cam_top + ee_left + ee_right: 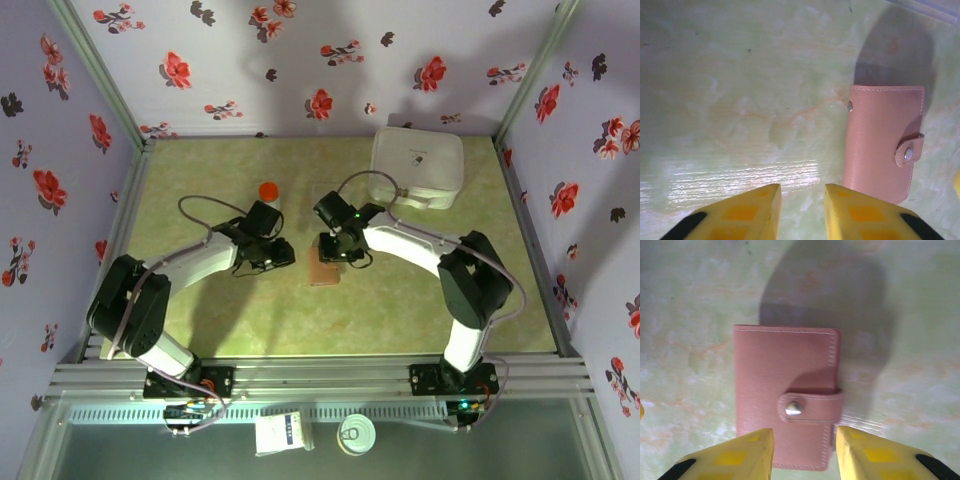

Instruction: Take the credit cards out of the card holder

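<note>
Robotics lab test cell: the left arm (190, 265) and the right arm (420, 240), white and black with cables looping off them, stand bolted to an aluminium rail (320, 378) across the bottom of the frame. Metal corner posts (100, 75) carry wall panels (300, 60) papered in red and dark flowers on lilac, boxing in a green marbled tabletop (300, 325) on three sides. A white rounded box (418, 165) sits at upper right. A green indicator light (352, 215) glows on the right arm.

Soft overhead light; glare streaks the glossy green marbled tabletop (740, 175); a blurry shadow lies beyond the pink leather wallet (785, 370).
</note>
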### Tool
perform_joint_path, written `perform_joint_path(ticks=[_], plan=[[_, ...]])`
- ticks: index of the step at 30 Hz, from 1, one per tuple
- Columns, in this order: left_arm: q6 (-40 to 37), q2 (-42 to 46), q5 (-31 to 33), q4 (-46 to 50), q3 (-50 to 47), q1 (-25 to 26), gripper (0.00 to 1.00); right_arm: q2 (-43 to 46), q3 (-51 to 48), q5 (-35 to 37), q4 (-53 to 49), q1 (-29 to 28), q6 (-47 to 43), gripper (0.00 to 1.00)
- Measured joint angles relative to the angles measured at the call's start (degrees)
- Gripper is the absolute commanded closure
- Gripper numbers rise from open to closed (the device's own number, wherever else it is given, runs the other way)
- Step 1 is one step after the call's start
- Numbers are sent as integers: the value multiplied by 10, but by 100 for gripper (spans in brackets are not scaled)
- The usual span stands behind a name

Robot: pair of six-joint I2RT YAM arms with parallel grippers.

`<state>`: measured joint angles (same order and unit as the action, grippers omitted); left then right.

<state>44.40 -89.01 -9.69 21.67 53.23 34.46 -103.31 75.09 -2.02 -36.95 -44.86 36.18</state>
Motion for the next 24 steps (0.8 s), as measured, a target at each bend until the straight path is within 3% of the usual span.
perform_joint_path(ticks=[7, 24], plan=[[-1, 21, -12, -19, -28, -17, 89, -59, 59, 11, -29, -21, 6, 66], [-1, 33, -24, -42, -50, -24, 98, -115, 97, 25, -81, -28, 16, 66]])
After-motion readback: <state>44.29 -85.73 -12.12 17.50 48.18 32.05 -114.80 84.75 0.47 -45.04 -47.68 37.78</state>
